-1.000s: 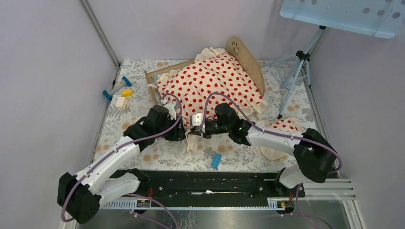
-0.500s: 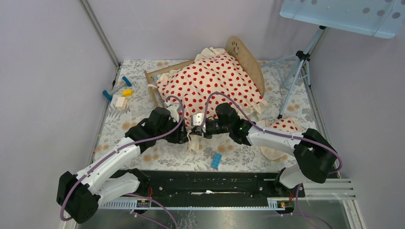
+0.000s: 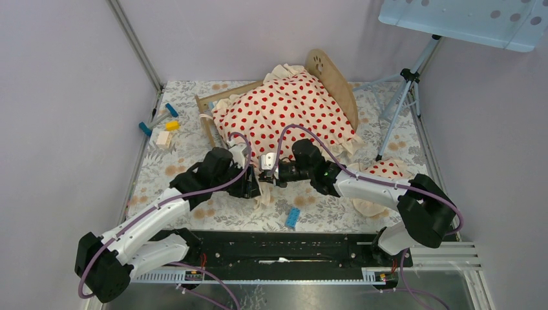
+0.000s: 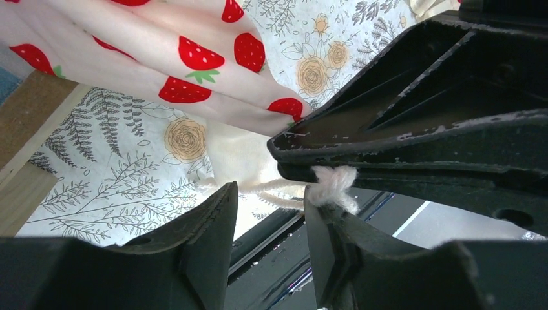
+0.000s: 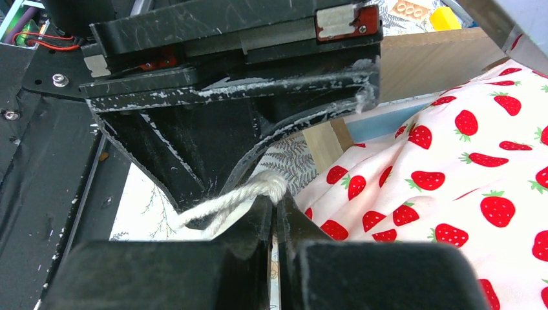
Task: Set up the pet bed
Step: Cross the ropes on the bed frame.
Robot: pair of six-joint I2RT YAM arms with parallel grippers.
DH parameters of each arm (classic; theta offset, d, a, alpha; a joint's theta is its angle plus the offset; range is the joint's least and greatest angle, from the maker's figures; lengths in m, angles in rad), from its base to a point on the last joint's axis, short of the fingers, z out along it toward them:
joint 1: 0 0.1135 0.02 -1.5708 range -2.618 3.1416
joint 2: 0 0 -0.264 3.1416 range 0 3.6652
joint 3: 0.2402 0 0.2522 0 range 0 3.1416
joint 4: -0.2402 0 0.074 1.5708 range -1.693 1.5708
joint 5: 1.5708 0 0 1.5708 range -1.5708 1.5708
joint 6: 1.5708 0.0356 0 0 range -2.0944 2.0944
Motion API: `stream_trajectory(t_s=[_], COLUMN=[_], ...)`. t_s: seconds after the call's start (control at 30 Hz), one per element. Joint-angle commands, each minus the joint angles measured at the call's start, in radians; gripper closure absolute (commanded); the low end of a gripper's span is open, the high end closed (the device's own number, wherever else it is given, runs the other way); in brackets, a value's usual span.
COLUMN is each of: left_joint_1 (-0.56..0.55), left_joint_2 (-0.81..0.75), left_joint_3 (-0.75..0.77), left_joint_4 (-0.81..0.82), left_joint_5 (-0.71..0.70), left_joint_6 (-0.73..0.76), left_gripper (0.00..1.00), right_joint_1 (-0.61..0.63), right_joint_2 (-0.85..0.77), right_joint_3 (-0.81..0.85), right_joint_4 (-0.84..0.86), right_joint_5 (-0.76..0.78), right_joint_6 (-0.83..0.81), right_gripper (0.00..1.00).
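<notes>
- pet bed [image 3: 333, 81]: mattress, most of frame hidden under strawberry-print blanket [image 3: 284, 110]
- pillow [image 3: 388, 169]: middle hidden behind right arm [image 3: 368, 186]
- cord [image 5: 226, 200]: lower end hidden behind right hand [image 5: 274, 203] finger
- left hand [image 4: 271, 197]: finger bases cut off by bottom edge
- coloured blocks [image 3: 172, 124] far left: shapes too small to tell

One pet bed [image 3: 333, 82], one strawberry blanket [image 3: 291, 106], one pillow [image 3: 386, 169], one white cord [image 5: 226, 203], one blue brick [image 3: 293, 217], perhaps four small blocks [image 3: 172, 125] at left.

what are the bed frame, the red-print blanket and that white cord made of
Bed frame: pale bare wood, matte, faint grain. Blanket: thin printed cloth, it drapes and folds. Cord: twisted white strands, probably cotton.
</notes>
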Motion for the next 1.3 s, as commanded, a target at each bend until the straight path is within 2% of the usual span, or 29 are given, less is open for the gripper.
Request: stream_trajectory(t_s=[0.0, 0.1, 0.17, 0.33, 0.5, 0.8, 0.93, 0.97, 1.03, 1.1, 1.27], left_joint_1=[-0.005, -0.009, -0.01, -0.01, -0.01, -0.01, -0.01, -0.01, -0.009, -0.01, -0.011], left_joint_2=[-0.001, 0.002, -0.003, -0.023, -0.054, -0.123, -0.142, -0.138, -0.12, -0.107, -0.11], left_joint_3=[-0.003, -0.011, -0.022, -0.043, -0.078, -0.057, -0.064, -0.063, -0.063, -0.067, -0.084], left_joint_4=[0.084, 0.119, 0.141, 0.177, 0.214, 0.096, 0.121, 0.122, 0.121, 0.124, 0.13], left_joint_5=[-0.013, -0.004, -0.002, 0.001, 0.013, -0.109, -0.059, -0.043, -0.018, 0.0, 0.011], left_joint_6=[-0.024, -0.038, -0.052, -0.08, -0.111, -0.158, -0.153, -0.146, -0.136, -0.132, -0.125], left_gripper=[0.54, 0.55, 0.59, 0.84, 1.0, 1.0, 1.0, 0.96, 0.8, 0.69, 0.59], right_joint_1=[-0.01, -0.01, -0.009, -0.009, -0.009, -0.013, -0.014, -0.014, -0.015, -0.015, -0.015], right_joint_2=[-0.025, -0.023, -0.021, -0.017, -0.014, -0.035, -0.034, -0.033, -0.032, -0.029, -0.024], right_joint_3=[0.002, 0.002, 0.002, 0.002, 0.0, -0.021, -0.025, -0.023, -0.02, -0.019, -0.016], right_joint_4=[0.032, 0.035, 0.039, 0.047, 0.051, 0.063, 0.072, 0.073, 0.078, 0.081, 0.085], right_joint_5=[-0.015, -0.016, -0.016, -0.016, -0.015, 0.024, 0.029, 0.029, 0.027, 0.026, 0.026], right_joint_6=[0.004, 0.009, 0.013, 0.024, 0.03, 0.034, 0.039, 0.04, 0.045, 0.046, 0.049], right_gripper=[1.0, 1.0, 1.0, 1.0, 1.0, 1.0, 1.0, 1.0, 1.0, 1.0, 1.0])
